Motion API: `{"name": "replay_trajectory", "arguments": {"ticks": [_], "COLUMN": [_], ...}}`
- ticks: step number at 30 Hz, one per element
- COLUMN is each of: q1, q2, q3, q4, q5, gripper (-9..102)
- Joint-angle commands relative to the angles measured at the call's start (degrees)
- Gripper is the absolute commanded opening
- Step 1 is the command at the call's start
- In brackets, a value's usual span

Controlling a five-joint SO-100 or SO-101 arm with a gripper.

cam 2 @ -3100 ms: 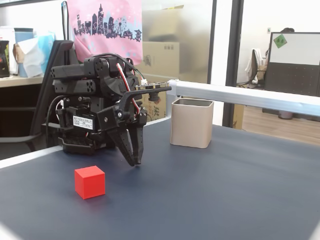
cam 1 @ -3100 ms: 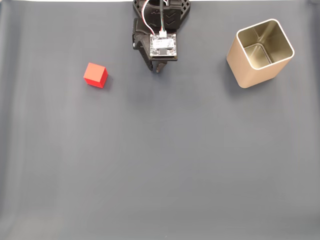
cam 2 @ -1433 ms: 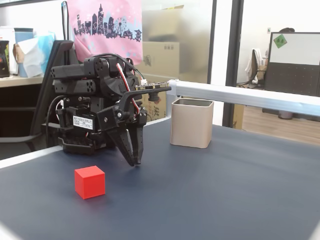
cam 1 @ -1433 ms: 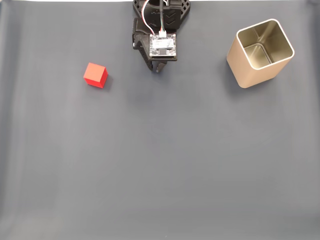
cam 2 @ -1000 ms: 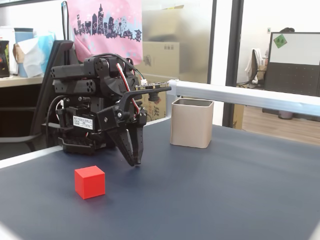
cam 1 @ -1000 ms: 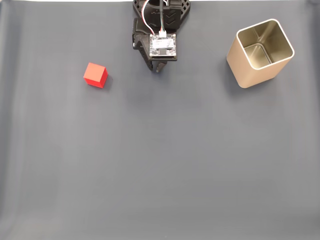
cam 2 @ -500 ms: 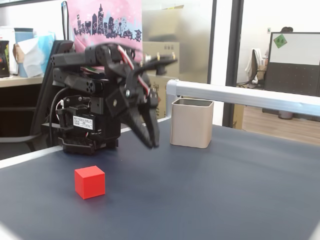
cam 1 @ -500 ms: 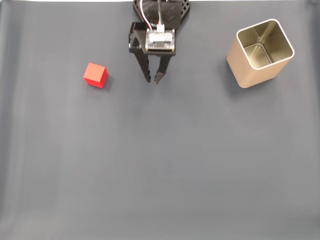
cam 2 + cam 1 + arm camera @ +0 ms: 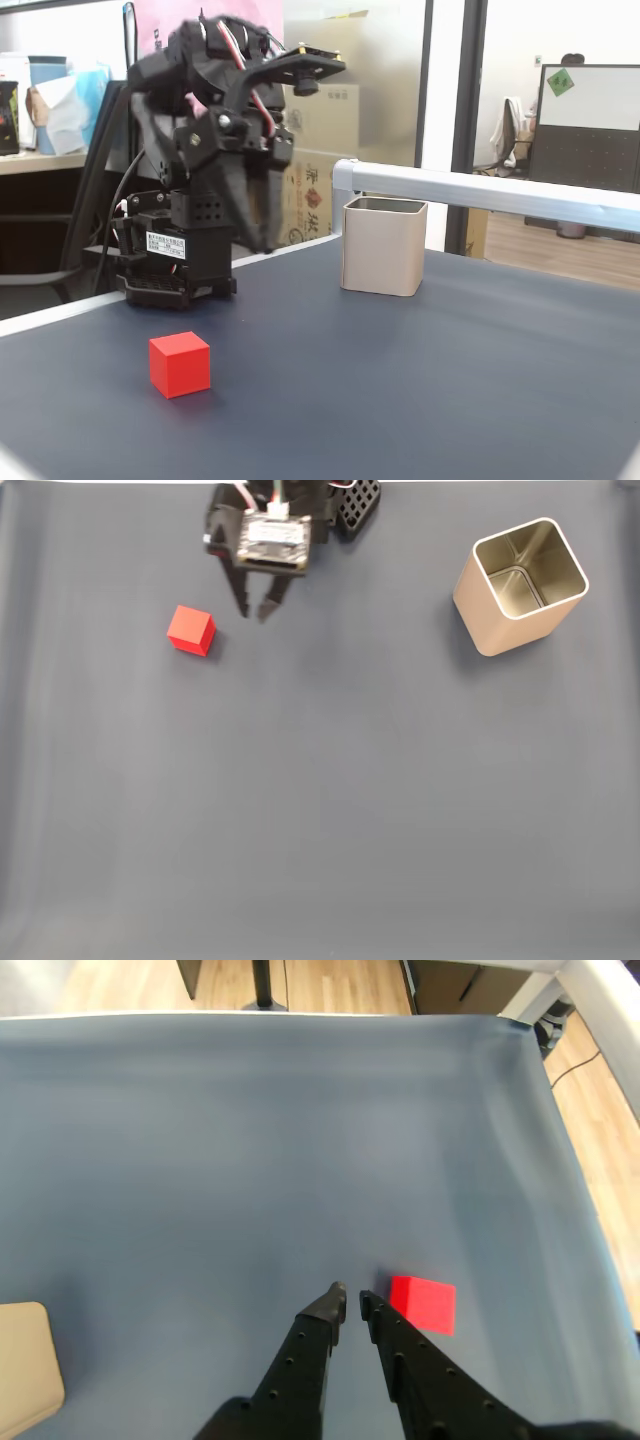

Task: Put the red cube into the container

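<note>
pincer [image 9: 351,1296] slightly open, a narrow gap between its fingertips, holding and touching nothing, tips just beside the red cube [image 9: 190,630] in the wrist view, cube resting on the desk [image 9: 320,810] well apart from the container [image 9: 520,585], which stands upright on the far side of the pincer.

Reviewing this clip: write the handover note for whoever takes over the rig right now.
Gripper: empty, fingers slightly apart, raised above the mat, to the right of the red cube in the top-down fixed view.
Red cube: untouched on the grey mat.
Container: upright, empty, far right in that view.
Done: nothing grasped yet.
Left: open wider, lower over the cube, grasp, carry it across, drop it in.
</note>
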Motion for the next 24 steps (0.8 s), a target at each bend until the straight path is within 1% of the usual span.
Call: {"name": "replay_trajectory", "arguments": {"ticks": [1,7,13,20,24], "q1": [6.6,16.3,21.4,22.9,24.5], "q2": [-3.9,-10.1,-15.1,-21.1,-23.3], "q3": [-7.1,-11.2,-12.0,-11.2,-8.9], "q4": [0.9,0.5,0.4,-2.1,-8.0], "q5": [-5.7,-11.3,-12.1,-10.3,-11.2], "gripper": [5,19,30,35,39]}}
